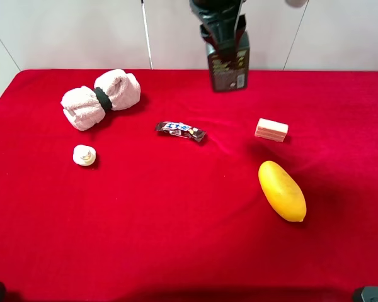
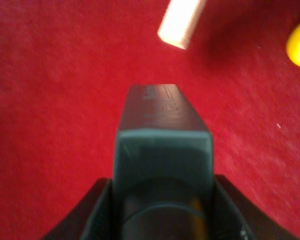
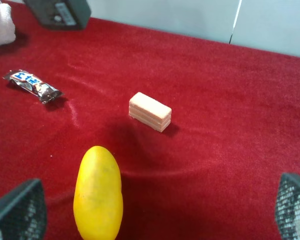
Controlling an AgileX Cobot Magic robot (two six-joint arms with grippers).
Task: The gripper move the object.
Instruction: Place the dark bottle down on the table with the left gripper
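My left jaws are clamped tight on the bottle, which looks lifted off the bench; setting it down remains.

A table draped in a deep red velvety cloth fills nearly the whole high view and runs out past its lower edge. The fabric lies mostly flat, with faint ripples in its nap right of the middle. Behind the table's far edge stands a pale grey-white panelled wall, divided by thin seams; one is nearly upright and the others slant. The light is bright and even, and shadows on the cloth are soft-edged.
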